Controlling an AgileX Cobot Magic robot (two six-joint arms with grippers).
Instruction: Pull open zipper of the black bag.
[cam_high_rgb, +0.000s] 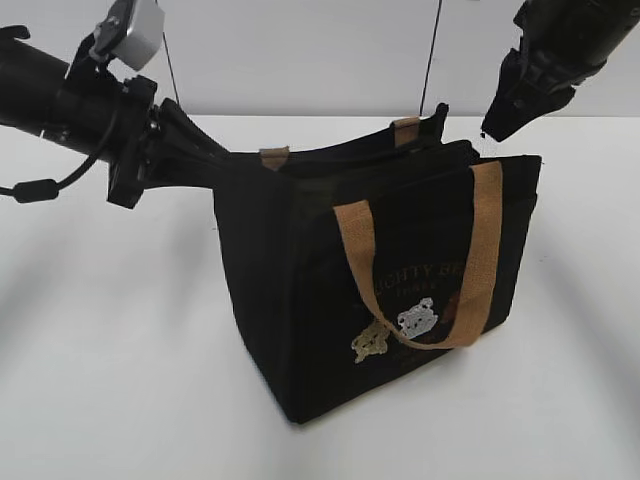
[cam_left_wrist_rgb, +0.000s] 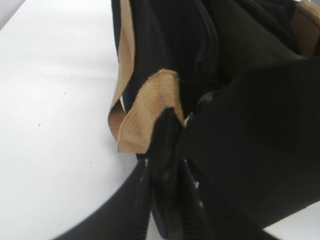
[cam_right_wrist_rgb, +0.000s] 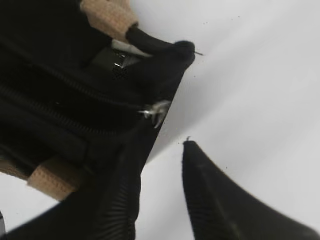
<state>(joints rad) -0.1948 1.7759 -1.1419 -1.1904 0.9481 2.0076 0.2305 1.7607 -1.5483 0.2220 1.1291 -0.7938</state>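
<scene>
A plain white table (cam_high_rgb: 120, 380) fills the foreground, with a pale wall (cam_high_rgb: 300, 50) behind it, crossed by a thin dark vertical seam. Near the middle of the table stands the small boxy black fabric bag (cam_high_rgb: 300, 300), upright, its two tan webbing handles (cam_high_rgb: 480, 250) hanging against its sides and pale embroidered bear figures (cam_high_rgb: 415, 320) on the front face. The bag's mouth gapes; its interior is dark and the contents cannot be made out. The black zipper (cam_right_wrist_rgb: 65, 82) runs along the top edge, and its small silver-grey metal pull tab (cam_right_wrist_rgb: 156, 112) sits at the corner nearest the right arm. The left pincer (cam_left_wrist_rgb: 167, 145) is clenched on the bag's top edge at the opposite end, beside a tan strap. The right pincer (cam_right_wrist_rgb: 160, 165) hangs just above the bag's right corner, jaws parted and released, touching nothing.
</scene>
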